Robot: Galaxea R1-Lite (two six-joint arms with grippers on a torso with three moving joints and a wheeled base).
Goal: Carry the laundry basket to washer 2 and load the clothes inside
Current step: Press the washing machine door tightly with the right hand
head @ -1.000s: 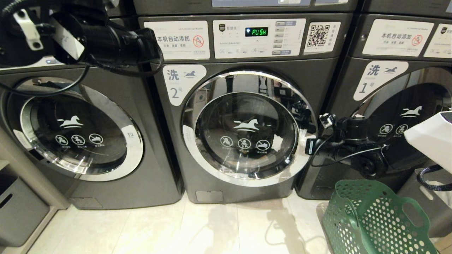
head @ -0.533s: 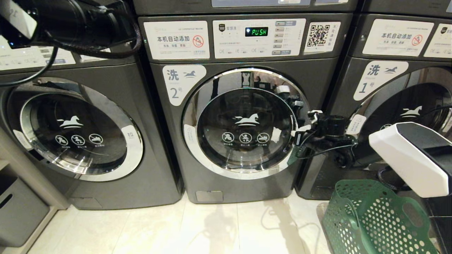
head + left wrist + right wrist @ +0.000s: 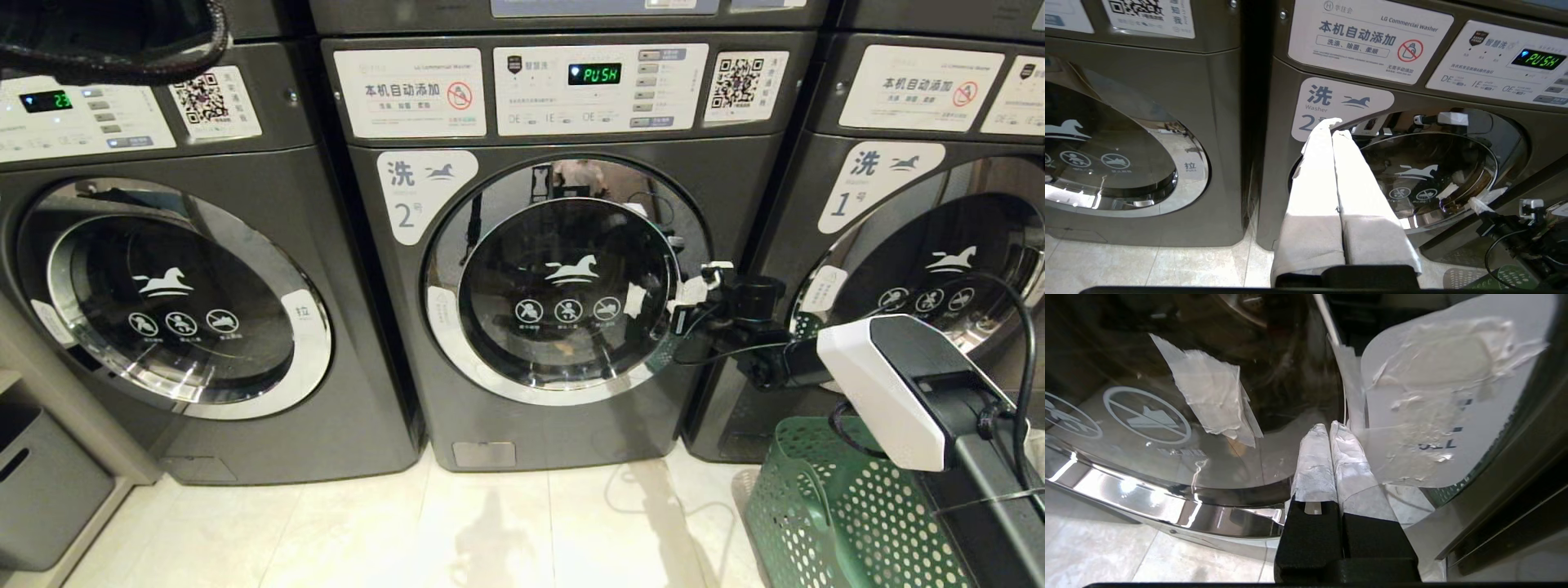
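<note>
Pale tile floor; grey bin at left w/ glare.

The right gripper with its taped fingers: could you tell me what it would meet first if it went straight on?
Probably the white pull label at the door edge of washer 2; the shut right gripper already sits close to it.

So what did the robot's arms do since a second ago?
The shut right gripper slid left along the round glass door of washer 2, swinging its right edge inward. The left arm lifted almost out of the head view, uncovering the left washer's panel. The green perforated laundry basket stayed put.
</note>
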